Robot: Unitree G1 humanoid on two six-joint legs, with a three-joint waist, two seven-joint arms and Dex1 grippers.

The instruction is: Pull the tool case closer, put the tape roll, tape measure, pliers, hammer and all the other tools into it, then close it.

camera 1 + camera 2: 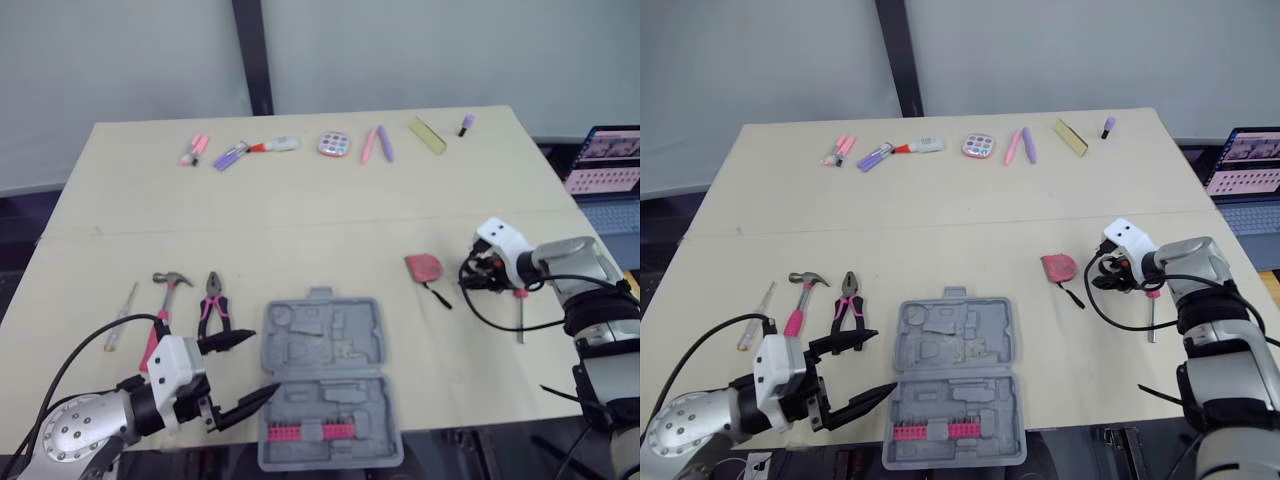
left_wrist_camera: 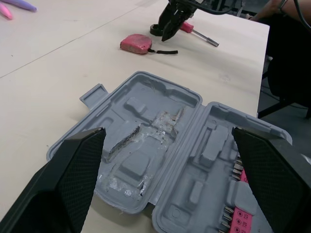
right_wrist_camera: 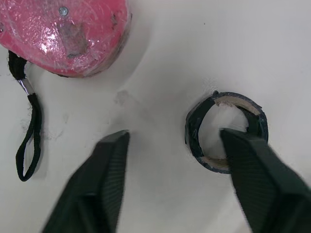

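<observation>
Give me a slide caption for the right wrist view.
Open right claw poised over the black tape roll, with the pink tape measure lying close by.

Bright, even light; soft shadows

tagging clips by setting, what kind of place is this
Likely an indoor lab or test room: a pale table bearing an open tool case, a laptop beside it, plain grey wall panels behind.
</observation>
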